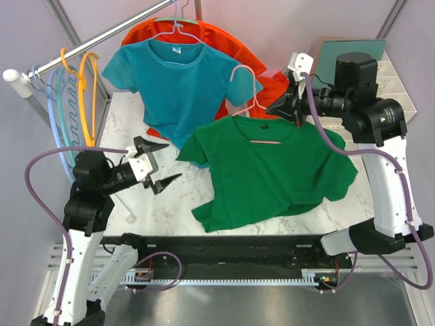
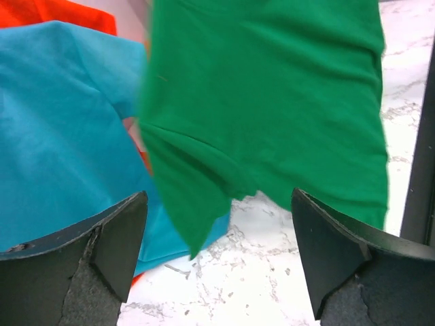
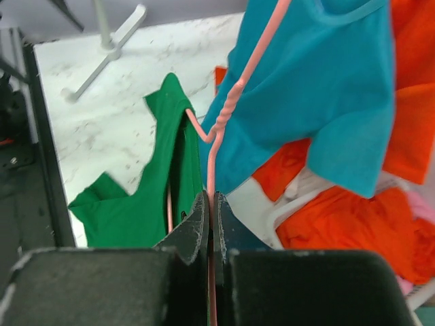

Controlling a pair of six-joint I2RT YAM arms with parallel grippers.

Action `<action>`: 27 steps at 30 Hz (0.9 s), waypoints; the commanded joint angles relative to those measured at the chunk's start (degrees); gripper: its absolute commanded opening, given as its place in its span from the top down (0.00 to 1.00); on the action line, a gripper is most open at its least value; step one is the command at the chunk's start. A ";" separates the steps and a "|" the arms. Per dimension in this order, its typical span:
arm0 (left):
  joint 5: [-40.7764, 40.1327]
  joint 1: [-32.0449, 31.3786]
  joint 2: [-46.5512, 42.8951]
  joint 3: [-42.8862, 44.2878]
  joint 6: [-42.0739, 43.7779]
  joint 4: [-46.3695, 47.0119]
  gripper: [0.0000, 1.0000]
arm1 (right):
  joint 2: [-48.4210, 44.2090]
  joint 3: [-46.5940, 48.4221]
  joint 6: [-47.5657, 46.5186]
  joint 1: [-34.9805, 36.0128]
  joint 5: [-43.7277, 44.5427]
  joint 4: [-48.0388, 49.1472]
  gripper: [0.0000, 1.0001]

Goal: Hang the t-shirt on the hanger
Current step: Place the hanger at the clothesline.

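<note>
The dark green t-shirt (image 1: 272, 170) hangs on the pink wire hanger (image 1: 246, 88), lifted over the table with its hem clear of the marble. My right gripper (image 1: 284, 109) is shut on the hanger's upper wire; the right wrist view shows the pink wire (image 3: 216, 136) pinched between the closed jaws, with the green shirt (image 3: 146, 197) below. My left gripper (image 1: 163, 166) is open and empty, left of the shirt's sleeve. In the left wrist view the green shirt (image 2: 272, 102) hangs ahead of the open fingers (image 2: 109, 251).
A teal t-shirt (image 1: 177, 81) hangs on a light hanger from the rail (image 1: 95, 44), with orange-red garments (image 1: 204, 37) behind. Orange and light blue hangers (image 1: 78, 88) hang at the rail's left. A white organizer (image 1: 387, 64) stands at the back right.
</note>
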 commanded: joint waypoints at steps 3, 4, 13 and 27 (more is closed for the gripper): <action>-1.94 0.04 5.80 8.44 -0.94 -0.29 0.13 | -5.64 -5.38 -0.71 1.14 -1.53 2.97 1.00; -0.09 -0.04 6.24 8.62 0.04 -1.96 0.13 | -6.43 -6.35 0.78 1.58 0.05 5.34 1.00; -5.35 0.04 -4.37 -0.08 -9.27 -0.22 0.01 | 3.92 1.18 11.52 12.12 14.47 19.85 1.00; -9.39 -0.04 -7.20 -2.45 -11.03 -0.22 0.01 | 33.09 22.11 14.42 19.33 29.95 55.01 1.00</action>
